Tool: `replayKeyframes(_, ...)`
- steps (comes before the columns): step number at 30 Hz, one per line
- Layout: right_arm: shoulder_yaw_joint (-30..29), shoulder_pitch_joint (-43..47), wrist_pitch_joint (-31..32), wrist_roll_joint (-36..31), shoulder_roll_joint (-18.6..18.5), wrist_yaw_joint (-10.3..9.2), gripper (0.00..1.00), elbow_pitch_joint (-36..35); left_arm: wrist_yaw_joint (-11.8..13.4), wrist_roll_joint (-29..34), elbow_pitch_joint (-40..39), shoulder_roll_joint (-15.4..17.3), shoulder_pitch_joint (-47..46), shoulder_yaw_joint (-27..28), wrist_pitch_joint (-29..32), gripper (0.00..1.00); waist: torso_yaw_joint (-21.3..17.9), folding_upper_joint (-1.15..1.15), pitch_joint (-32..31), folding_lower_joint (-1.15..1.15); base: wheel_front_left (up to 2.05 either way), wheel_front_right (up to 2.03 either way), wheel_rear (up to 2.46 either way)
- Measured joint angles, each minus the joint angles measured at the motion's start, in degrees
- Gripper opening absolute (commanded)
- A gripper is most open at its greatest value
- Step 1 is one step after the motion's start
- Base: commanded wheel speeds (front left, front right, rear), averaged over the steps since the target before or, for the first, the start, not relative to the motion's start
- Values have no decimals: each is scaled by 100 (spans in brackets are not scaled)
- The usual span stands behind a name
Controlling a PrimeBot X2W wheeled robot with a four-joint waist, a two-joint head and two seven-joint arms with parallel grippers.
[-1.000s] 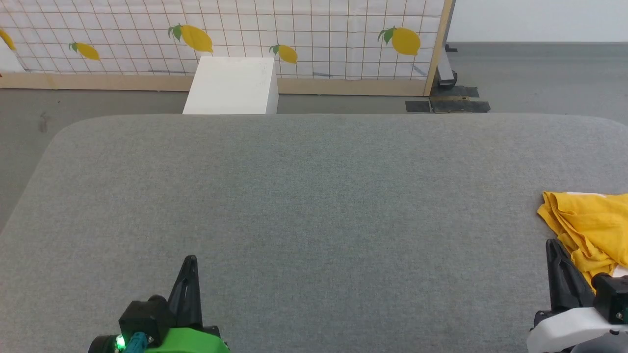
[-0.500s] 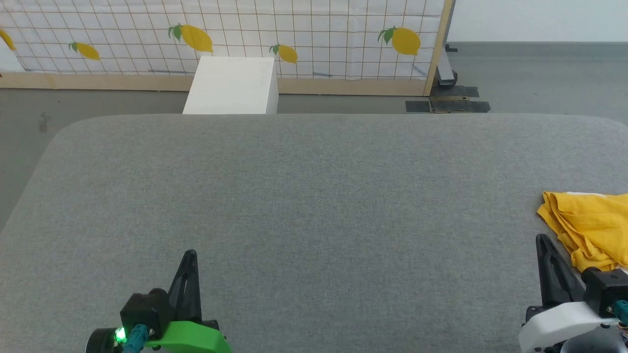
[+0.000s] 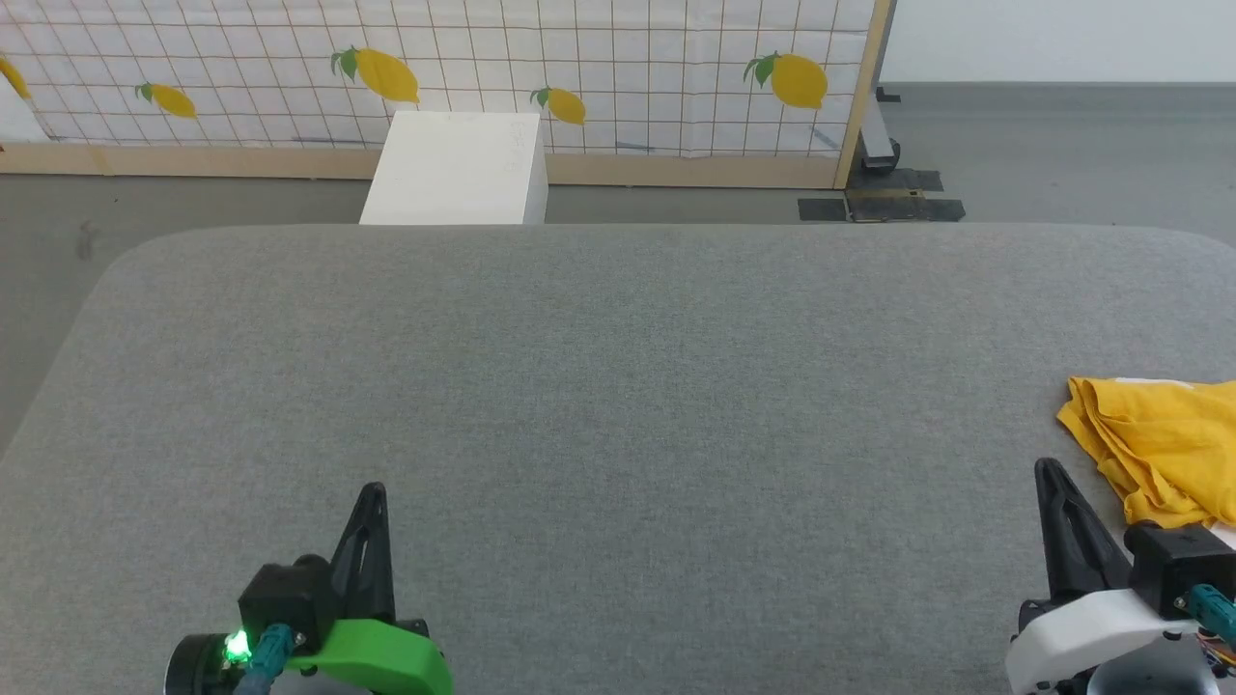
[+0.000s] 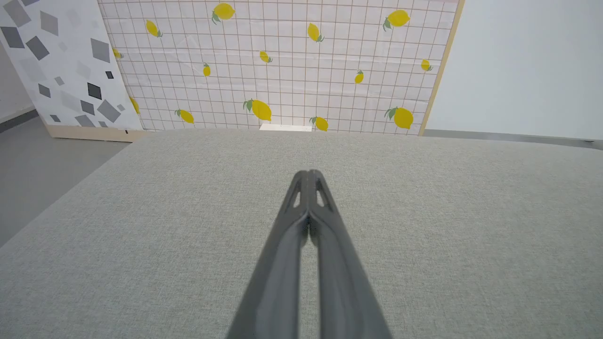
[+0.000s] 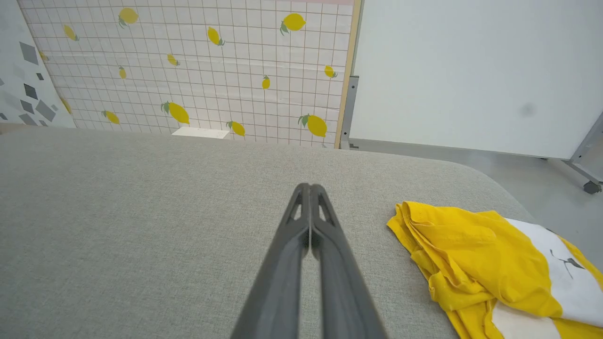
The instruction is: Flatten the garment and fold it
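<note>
The head view takes in most of the grey tabletop (image 3: 618,386), with both grippers at its near edge. The left gripper (image 3: 373,494) sits at the lower left on a green wrist, and the right gripper (image 3: 1049,470) at the lower right on a white one. From that angle each looks like a single dark wedge, so the wrist views settle the fingers. The left gripper (image 4: 307,174) has its fingers pressed together and empty above bare fabric. The right gripper (image 5: 306,187) is the same, with its tips meeting on nothing.

The garment (image 3: 1154,449) lies crumpled at the right end of the tabletop, just to the right of the right gripper's fingers and apart from them. The head view shows plain yellow folds and a thin white sliver, cut off by the right border. The right wrist view shows more of the garment (image 5: 471,256), including a white patch with a black stripe mark. The lower right border cuts it there too, so the sleeves, collar and full outline cannot be made out. Its bunched, layered edge points toward the tabletop's middle, and the visible bulk stretches from there toward the robot's right and the near side.

Beyond the tabletop a white box (image 3: 454,169) stands before a lemon-print panel (image 3: 618,58). The left wrist view adds a panel of grey diamonds (image 4: 61,66).
</note>
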Motion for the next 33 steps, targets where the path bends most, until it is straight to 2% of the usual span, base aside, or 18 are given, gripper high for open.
replayKeyframes(33, 347, -199, 110, 0, 0, 0, 0, 80, -360, 515, 85, -276, -194, 441, 375, 0, 0, 0, 1, 0, 0, 0, 0)
